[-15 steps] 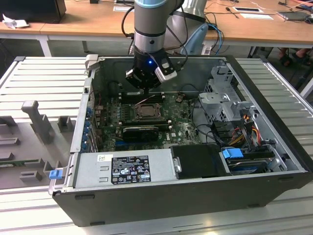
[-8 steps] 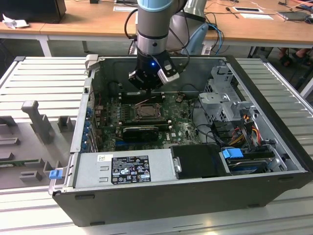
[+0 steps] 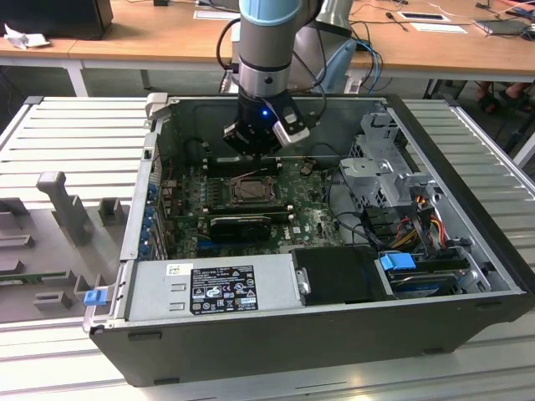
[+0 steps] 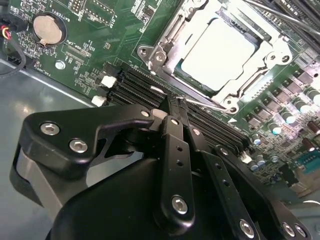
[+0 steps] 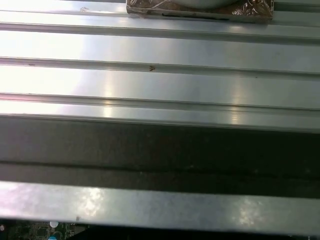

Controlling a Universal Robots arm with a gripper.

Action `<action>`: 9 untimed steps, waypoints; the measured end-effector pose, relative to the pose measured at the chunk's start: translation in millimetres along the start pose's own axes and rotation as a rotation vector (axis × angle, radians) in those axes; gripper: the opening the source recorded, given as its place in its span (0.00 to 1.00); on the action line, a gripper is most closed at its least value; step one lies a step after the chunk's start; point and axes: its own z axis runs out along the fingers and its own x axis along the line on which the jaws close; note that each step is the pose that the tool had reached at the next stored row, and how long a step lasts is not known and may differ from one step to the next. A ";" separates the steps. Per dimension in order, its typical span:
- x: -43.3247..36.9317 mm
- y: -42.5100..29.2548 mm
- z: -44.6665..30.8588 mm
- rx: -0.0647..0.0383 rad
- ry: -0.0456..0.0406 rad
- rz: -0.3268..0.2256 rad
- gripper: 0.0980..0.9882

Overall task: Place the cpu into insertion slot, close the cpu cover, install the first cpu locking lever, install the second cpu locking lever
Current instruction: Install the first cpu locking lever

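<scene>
Pale silvery cpu (image 4: 216, 52); silver cpu cover (image 4: 165, 47); green board (image 4: 100, 45); black fingers (image 4: 178, 107); insertion slot (image 3: 252, 190) seemingly dark.

A robotics lab or workshop. An opened black desktop computer case (image 3: 326, 251) lies on a ribbed aluminium tabletop (image 3: 67, 134). Beyond it stand light wooden desks (image 3: 142, 42) strewn with papers and cables.

My gripper (image 3: 255, 144) is hanging inside the open computer case (image 3: 468, 322), just behind the insertion slot (image 3: 251, 190) on the motherboard (image 3: 309, 213). In the second wrist view the cpu (image 4: 217, 54) is sitting in the slot with the cpu cover (image 4: 272, 50) lying around it, memory slots (image 4: 145, 87) running between it and my fingers (image 4: 179, 150). The power supply (image 3: 213, 288) is lying along the case's front, drive bays (image 3: 384, 180) at the exterior view's right.
</scene>
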 end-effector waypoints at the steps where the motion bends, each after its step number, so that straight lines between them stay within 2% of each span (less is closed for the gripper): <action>1: -0.2 -0.1 0.9 0.000 -0.0002 0.001 0.00; 9: -4.3 -1.2 4.5 0.000 -0.0004 0.003 0.00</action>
